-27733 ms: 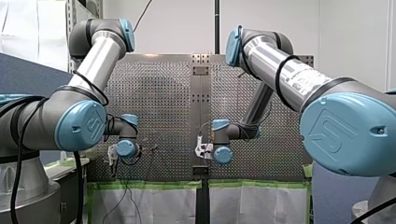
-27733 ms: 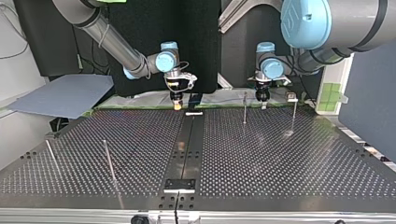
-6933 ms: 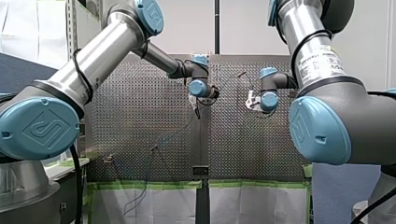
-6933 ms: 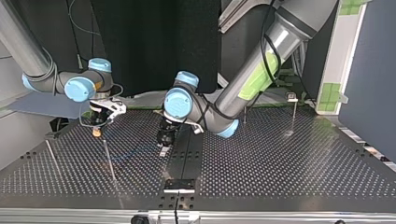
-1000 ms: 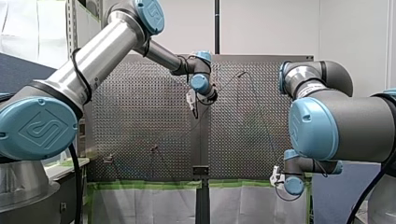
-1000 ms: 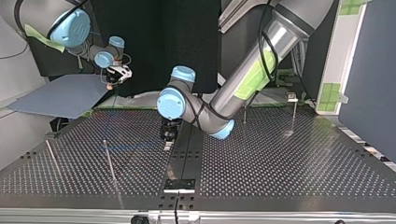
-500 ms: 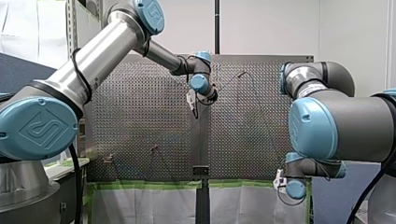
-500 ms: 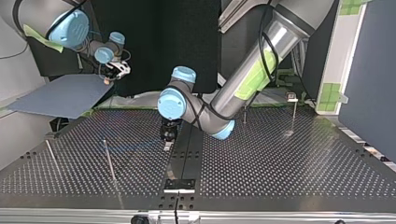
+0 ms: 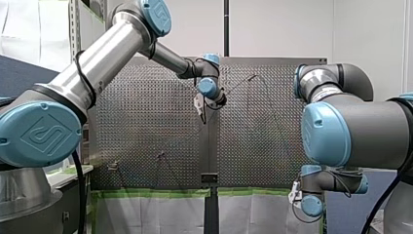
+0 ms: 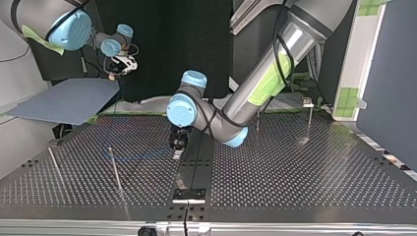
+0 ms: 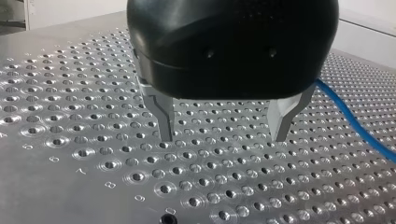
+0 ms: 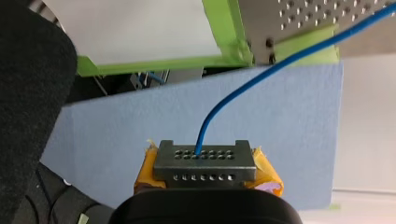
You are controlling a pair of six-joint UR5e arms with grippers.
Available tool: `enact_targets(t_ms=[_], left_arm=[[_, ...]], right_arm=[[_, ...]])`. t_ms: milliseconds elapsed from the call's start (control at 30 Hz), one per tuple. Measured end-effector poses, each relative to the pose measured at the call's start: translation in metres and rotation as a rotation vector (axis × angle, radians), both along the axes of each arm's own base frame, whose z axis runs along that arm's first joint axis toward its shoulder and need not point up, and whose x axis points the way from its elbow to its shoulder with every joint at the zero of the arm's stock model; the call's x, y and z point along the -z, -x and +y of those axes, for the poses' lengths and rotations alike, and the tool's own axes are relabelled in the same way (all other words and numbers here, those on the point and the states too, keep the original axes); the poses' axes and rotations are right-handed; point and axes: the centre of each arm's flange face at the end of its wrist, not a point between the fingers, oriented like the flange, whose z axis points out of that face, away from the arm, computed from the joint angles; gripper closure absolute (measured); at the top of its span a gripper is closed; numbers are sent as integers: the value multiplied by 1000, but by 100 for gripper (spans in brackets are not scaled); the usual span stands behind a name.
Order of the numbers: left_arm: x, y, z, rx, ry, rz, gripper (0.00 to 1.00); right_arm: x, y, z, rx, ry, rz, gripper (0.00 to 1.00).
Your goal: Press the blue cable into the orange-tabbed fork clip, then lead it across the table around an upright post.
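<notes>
The perforated counter [image 10: 295, 167] takes up most of the scene. The left arm [image 10: 265, 83] reaches in to its middle. The left tool [image 11: 223, 126] sits low over the holes, its metal fingers [image 11: 163, 122] apart with nothing between them. The right arm [image 10: 74, 27] hangs out past the counter's edge, at the top view's far left. There the right tool [image 12: 204, 158] is clamped on the blue cable [image 12: 261, 79] between yellow pads [image 12: 268, 175].

What the coming move turns on is the cable's line. From the right tool it leads to the counter, then lies flat across the holes, seemingly from the thin post [image 10: 114, 167] toward the left tool. It passes just beside one finger, outside the gap, not in it. So the right arm has the cable, and the left arm is nearer the laid stretch. I cannot make out the fork clip.
</notes>
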Motion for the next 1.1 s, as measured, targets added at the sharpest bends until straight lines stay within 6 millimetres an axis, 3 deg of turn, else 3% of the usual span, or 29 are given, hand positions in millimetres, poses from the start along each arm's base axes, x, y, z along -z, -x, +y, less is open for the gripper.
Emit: enact_targets(t_ms=[200, 567, 1100], left_arm=[[0, 0, 0, -1, 0, 0, 2], [-5, 2, 0, 1, 1, -3, 2], [-42, 42, -26, 94, 0, -23, 2]], right_arm=[[-2, -13, 11, -78, 18, 30, 100], [-8, -31, 5, -195, 103, 60, 100], [-18, -35, -11, -238, 222, 24, 100]])
